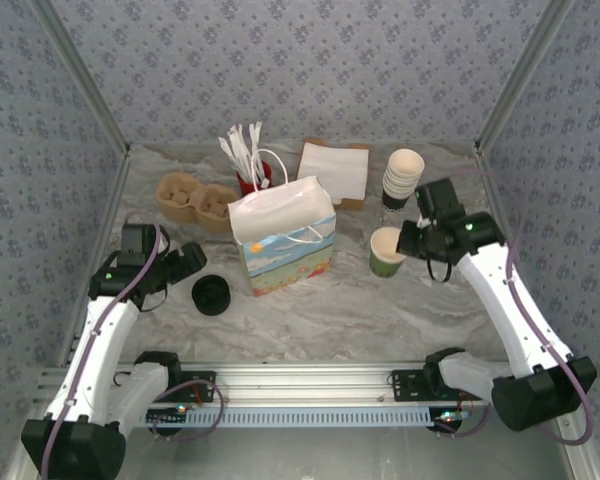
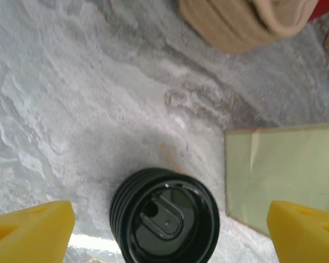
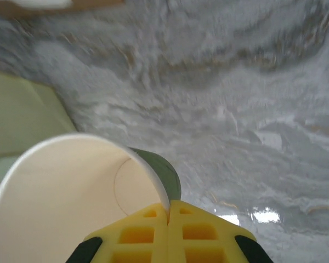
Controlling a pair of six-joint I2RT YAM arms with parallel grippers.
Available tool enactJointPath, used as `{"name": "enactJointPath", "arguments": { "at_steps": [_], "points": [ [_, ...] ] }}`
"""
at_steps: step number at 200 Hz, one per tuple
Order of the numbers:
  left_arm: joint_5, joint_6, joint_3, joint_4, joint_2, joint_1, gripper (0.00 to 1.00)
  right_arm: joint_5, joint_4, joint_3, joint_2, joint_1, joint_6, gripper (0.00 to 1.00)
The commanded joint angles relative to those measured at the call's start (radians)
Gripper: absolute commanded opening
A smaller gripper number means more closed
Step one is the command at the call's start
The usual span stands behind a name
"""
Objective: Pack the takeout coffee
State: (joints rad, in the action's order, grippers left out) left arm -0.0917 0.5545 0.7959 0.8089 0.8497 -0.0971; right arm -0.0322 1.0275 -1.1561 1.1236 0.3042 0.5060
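Cup gripped right of the paper bag [image 1: 280,235].
We see the right pincer [image 3: 169,211] clamped on the green cup [image 3: 60,203] rim; the left pincer [image 2: 170,230] gapes near the black lid [image 2: 164,222], tips cropped.

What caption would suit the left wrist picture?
Left arm's open yellow jaws hover above a black lid on the marbled table.

On the counter [image 1: 380,310] a paper bag [image 1: 283,235] stands in the middle, with a lid [image 1: 211,295] to its left, an open cup [image 1: 387,250] to its right, stacked cups [image 1: 403,175] behind that cup, and napkins [image 1: 334,170] behind the bag.
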Motion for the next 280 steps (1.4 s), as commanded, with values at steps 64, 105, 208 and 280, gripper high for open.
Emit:
{"name": "enactJointPath", "arguments": {
  "at_steps": [64,105,208,280],
  "points": [
    [0.106,0.196,-0.150,-0.080,0.005,-0.159,0.69,-0.045,-0.349,0.295,-0.022,0.062,0.078,0.02],
    [0.136,0.203,-0.163,-0.036,0.087,-0.187,0.61,-0.049,-0.400,0.325,0.015,0.068,0.076,0.01],
    [0.124,0.181,-0.172,-0.051,0.116,-0.199,0.37,-0.081,-0.389,0.295,0.053,0.102,0.067,0.24],
    [0.122,0.179,-0.171,-0.051,0.120,-0.199,0.28,-0.101,-0.299,0.208,0.026,0.102,0.049,0.34]
  ]
}}
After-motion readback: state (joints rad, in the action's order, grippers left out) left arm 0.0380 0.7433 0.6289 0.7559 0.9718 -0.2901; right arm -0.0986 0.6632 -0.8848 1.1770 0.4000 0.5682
